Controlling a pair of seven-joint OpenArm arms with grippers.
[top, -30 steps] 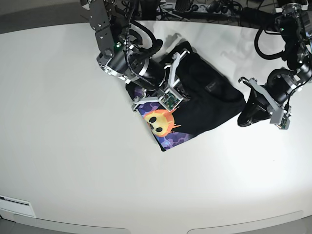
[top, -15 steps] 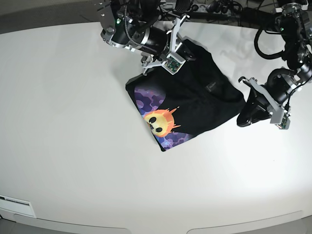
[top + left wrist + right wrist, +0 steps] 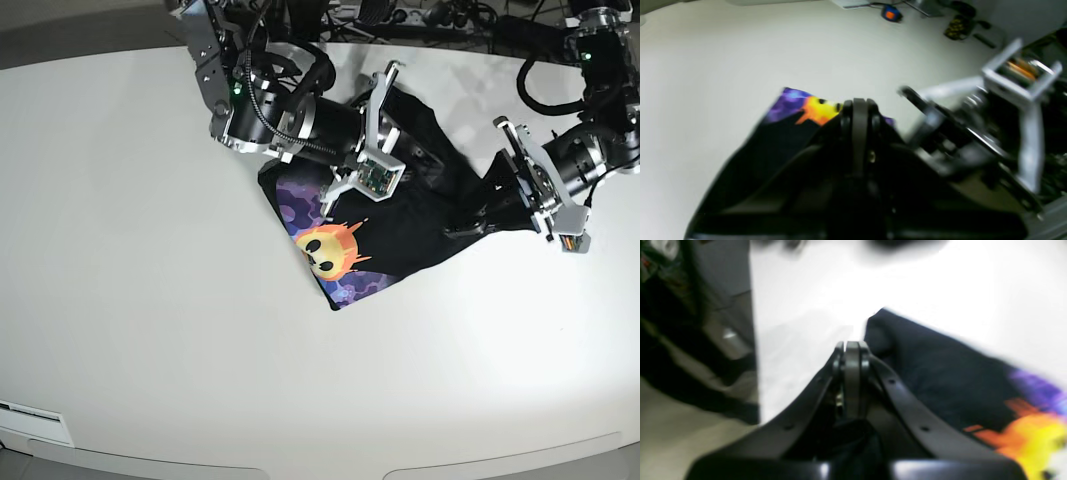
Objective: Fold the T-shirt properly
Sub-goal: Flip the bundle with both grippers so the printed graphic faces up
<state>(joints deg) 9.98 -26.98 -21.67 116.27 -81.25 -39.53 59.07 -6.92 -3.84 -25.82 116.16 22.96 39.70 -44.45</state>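
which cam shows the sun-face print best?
Base view: the whole sun-face print lies sharp and unobstructed on the T-shirt. Left wrist view catches a blurred part behind the shut gripper; right wrist view shows a blurred part at the frame corner.

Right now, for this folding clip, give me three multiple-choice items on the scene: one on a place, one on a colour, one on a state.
1. Where does the T-shirt lie on the white table?
A. far side, between the two arms
B. near edge
C. hanging off the table

2. What colour is the face in the sun print?
A. green
B. yellow-orange
C. white

3. How do the fingers of the left hand and right hand stand?
A. both wide open
B. only one open
C. both shut

Answers:
1 A, the base view shows it up by the far edge between the arms.
2 B, yellow-orange over purple shapes.
3 C, each wrist view shows the fingertips pressed together.
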